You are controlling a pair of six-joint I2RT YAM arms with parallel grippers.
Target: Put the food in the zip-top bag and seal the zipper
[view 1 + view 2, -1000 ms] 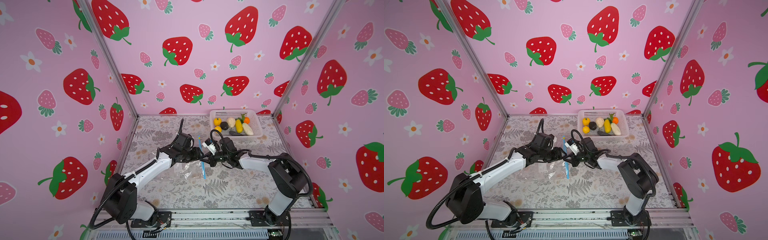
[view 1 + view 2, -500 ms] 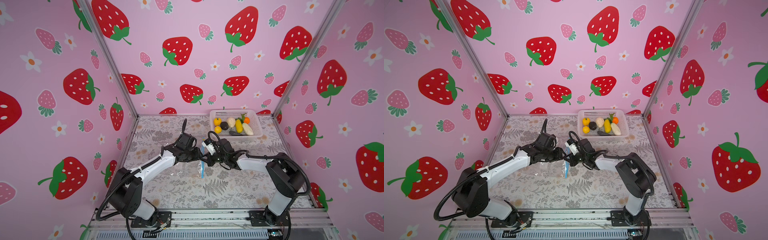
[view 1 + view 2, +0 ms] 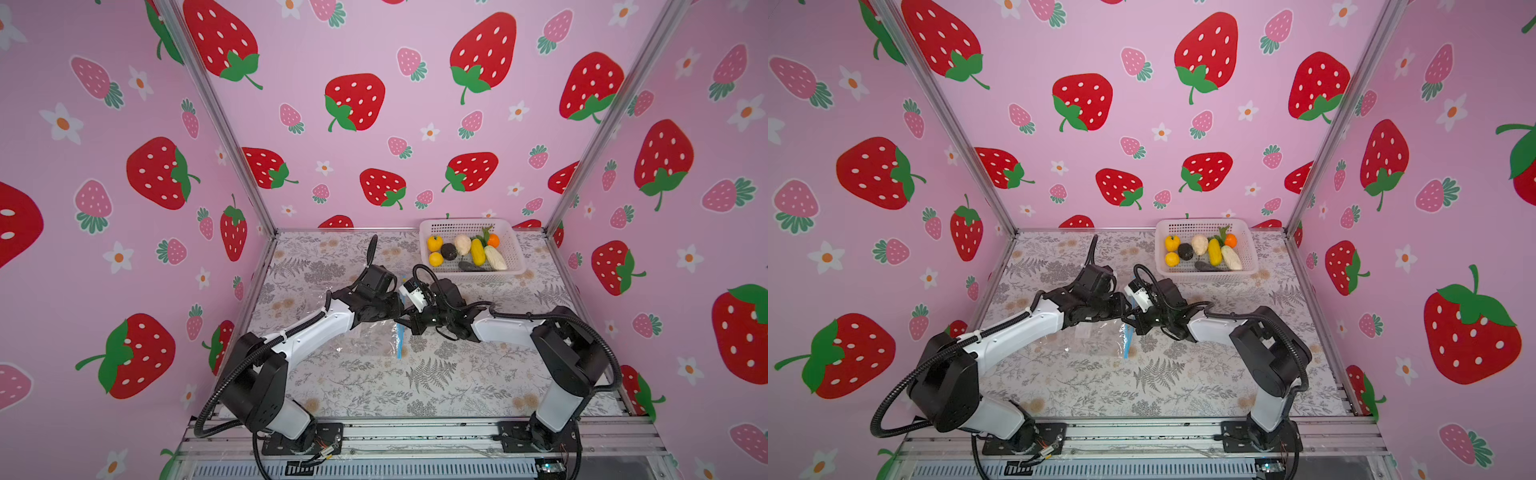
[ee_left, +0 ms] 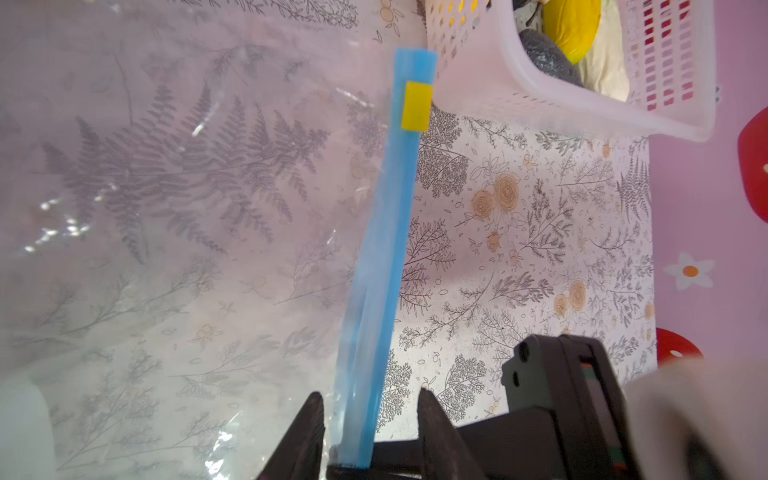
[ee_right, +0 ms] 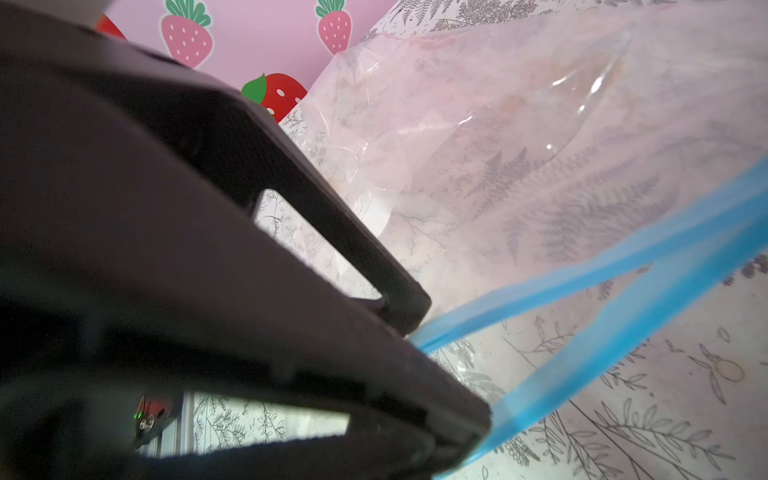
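In the left wrist view, the nearer end of the zipper (image 4: 390, 232) is covered by the right gripper's black fingertip, between the jaws of the left gripper (image 4: 370, 392). In both top views the middle of the strip is covered by that gripper and the right gripper (image 3: 410, 323), whose tips meet over it. Only the front end is seen there, as a short blue line. The clear film of the zip-top bag (image 4: 166, 208) is hardly told from the patterned counter (image 4: 540, 249); its outline is given only by glints and creases. Much of the right wrist view is filled by the dark, blurred gripper body. In the left wrist view only a few pieces of the food (image 4: 573, 33) are seen, over the rim of the white basket (image 4: 519, 83).

The bag is laid at the counter's centre with its zipper edge turned to the right. The strip's long axis is run front to back, and the yellow slider (image 4: 417, 106) is at the back end, just beside the basket. The left gripper's jaws are set narrowly apart, one on each side of the strip, with a gap seen at each side. The right gripper is clamped on one blue band of the zipper, and two bands are seen coming together away from it.
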